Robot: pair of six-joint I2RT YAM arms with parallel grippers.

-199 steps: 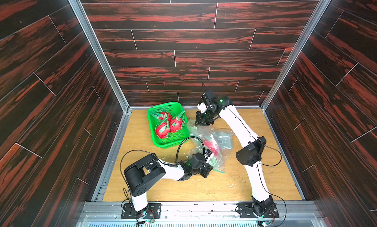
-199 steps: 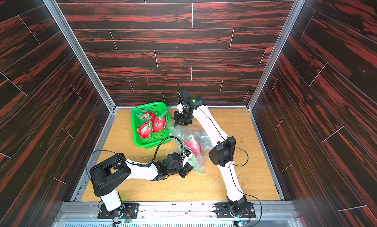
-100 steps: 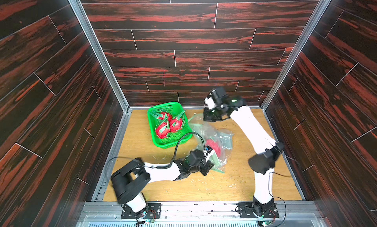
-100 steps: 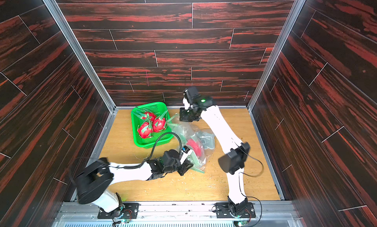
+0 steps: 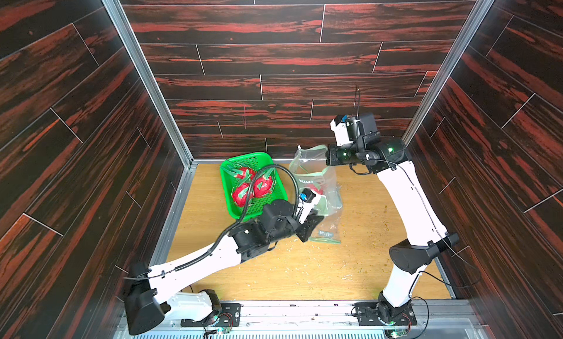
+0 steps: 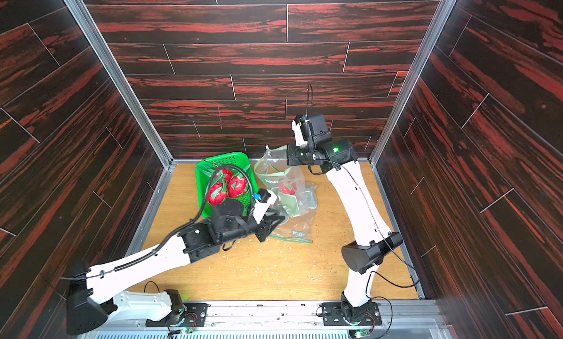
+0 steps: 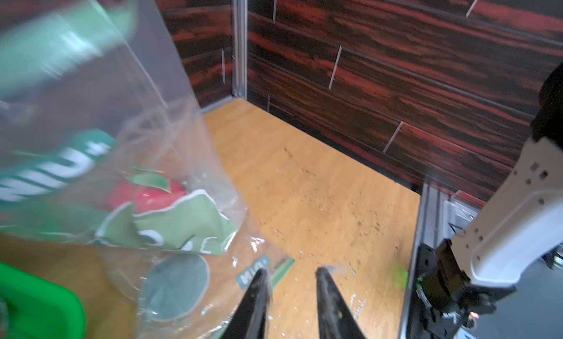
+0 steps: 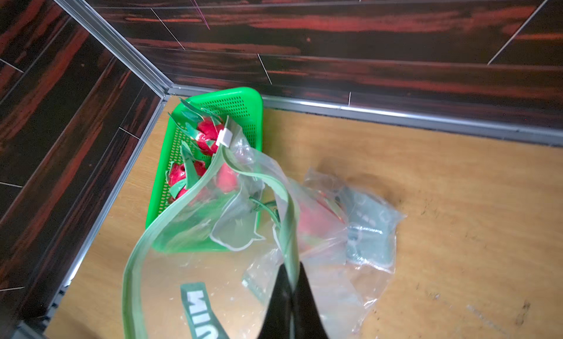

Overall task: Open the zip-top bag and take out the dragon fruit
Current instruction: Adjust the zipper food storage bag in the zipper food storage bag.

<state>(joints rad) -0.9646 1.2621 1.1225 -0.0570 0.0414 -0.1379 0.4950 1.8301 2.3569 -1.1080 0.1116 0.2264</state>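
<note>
The right gripper (image 8: 291, 270) is clenched on one lip of the green zip strip (image 8: 134, 261) of the zip-top bag (image 5: 316, 170) and holds that edge up above the table (image 5: 304, 270), so the bag hangs stretched from its jaws; in both top views it sits at the bag's upper edge near the back wall (image 6: 289, 156). In the right wrist view the bag's mouth gapes in a wide loop, with the white slider (image 8: 224, 138) at its far end. One dragon fruit (image 5: 313, 188) lies low inside the bag, red behind the clear plastic, well below and apart from the right gripper (image 5: 329, 157). The left gripper (image 7: 292, 278) is raised well above the table and the bag's bottom corner, its jaws parted with bare wood showing between them; the corner's green edge shows behind its fingertips, but nothing is clamped. The bagged fruit (image 7: 146, 194) lies beyond those tips, not touching them. In a top view the left gripper (image 6: 268, 228) sits just beside the bag's lower end, on the side nearer the camera. Three other dragon fruits (image 5: 263, 183) lie in the green basket (image 5: 243, 156), which stands just beside the bag toward the left back corner.
</note>
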